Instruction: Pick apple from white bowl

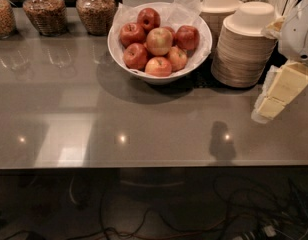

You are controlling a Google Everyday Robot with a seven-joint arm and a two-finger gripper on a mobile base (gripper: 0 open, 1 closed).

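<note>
apple (159, 40) in white bowl (161, 79) | gripper (265, 108) R edge, well apart | grip can't tell

I'm seeing the apple (159, 40) showing pale yellowish-pink skin streaked with red, among darker red apples (149, 18) in the glossy white bowl (114, 49) with its white paper lining (186, 4). The cream-yellow gripper (268, 104) is hanging at the right edge over the grey-brown counter (144, 129), beside the beige stacked bowls (244, 54).

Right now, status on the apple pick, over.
Gripper at right edge, away from white bowl. Apple in it, among red apples, untouched. Stacked beige bowls close by gripper.
</note>
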